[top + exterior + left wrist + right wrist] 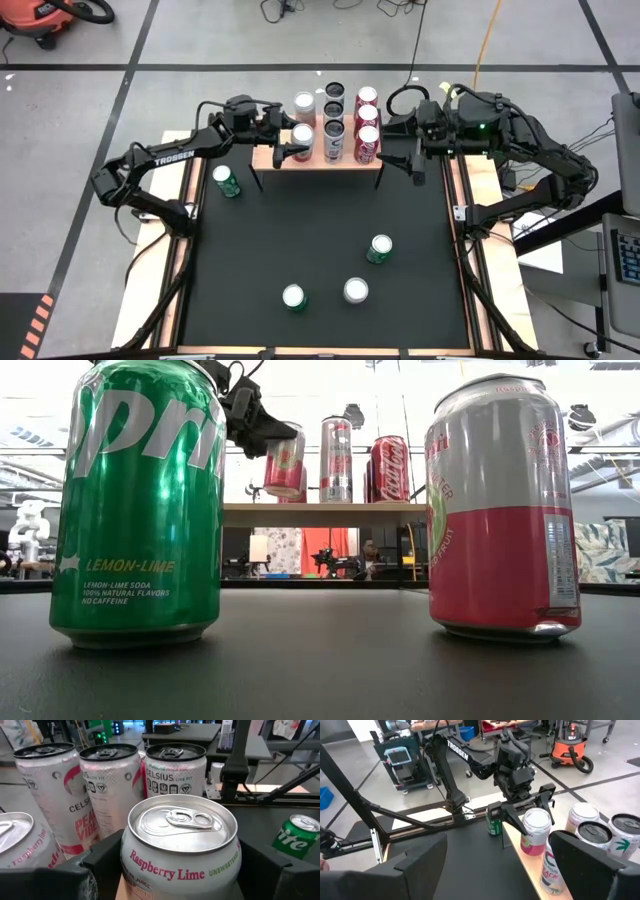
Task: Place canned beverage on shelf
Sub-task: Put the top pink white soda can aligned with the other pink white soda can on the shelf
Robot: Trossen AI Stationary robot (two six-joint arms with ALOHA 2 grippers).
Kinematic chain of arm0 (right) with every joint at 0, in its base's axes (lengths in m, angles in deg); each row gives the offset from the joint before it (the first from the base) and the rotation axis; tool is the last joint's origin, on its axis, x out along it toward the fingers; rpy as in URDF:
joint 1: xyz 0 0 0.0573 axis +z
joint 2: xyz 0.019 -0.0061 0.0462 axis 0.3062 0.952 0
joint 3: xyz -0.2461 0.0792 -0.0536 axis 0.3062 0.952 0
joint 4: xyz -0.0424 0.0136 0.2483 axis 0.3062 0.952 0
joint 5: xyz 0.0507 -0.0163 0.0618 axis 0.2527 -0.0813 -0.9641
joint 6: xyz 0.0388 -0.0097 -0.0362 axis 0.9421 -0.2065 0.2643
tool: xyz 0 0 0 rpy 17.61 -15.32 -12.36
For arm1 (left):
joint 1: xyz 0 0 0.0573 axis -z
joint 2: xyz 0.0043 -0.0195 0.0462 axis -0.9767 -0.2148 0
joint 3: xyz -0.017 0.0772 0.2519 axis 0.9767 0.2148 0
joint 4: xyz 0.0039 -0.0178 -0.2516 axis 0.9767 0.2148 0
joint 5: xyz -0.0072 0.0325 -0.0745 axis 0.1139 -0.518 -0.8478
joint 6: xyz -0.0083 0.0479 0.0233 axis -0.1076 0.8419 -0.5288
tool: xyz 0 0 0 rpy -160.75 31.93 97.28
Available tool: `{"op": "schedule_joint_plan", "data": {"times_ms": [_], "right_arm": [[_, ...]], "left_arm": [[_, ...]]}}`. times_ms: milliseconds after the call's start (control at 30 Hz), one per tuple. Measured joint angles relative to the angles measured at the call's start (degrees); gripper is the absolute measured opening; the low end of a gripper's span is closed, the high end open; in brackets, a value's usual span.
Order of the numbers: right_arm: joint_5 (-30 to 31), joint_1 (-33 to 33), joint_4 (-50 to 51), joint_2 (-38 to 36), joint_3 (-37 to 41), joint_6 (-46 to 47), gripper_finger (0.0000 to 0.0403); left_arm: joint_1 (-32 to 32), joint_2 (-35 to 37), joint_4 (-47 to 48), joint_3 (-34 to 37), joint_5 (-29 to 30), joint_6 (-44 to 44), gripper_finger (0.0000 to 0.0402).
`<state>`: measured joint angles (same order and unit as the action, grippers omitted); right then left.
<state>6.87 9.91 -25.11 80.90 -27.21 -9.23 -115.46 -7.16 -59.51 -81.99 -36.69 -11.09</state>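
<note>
While the black surface (320,250) holds four loose cans waiting their turn, the step in hand is the set-down of one can on the shelf (318,159), and doing it well comes down to landing it flat. That shelf, a wood plank on thin black legs at the far edge of the surface, already carries two rows of cans at its middle and right, so the free room is at its left end. The left end effector (290,143) is there, its jaws spread wide around the raspberry lime can (180,850), gripping it by the sides. In the low view the can looks tilted and clear of the plank, so my judgement is that it should be squared upright first, then lowered straight until its base rests fully on the wood, well in from the left edge and just apart from the tall Celsius can (105,790) beside it. The right end effector (415,160) waits open and empty at the shelf's right end.
</note>
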Motion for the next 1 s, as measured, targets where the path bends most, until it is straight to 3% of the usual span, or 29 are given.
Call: {"op": "schedule_joint_plan", "data": {"times_ms": [433, 1000], "right_arm": [[-0.12, 0.0, -0.25, 0.31, 0.0, 0.0, 0.0331], [-0.15, 0.02, -0.22, 0.32, 0.0, 1.05, 0.0331]], "left_arm": [[1.99, -0.06, 0.82, 0.0, 2.56, -5.38, 0.0322], [1.11, -2.07, 1.31, -0.02, 2.34, 0.1, 0.0324]]}}
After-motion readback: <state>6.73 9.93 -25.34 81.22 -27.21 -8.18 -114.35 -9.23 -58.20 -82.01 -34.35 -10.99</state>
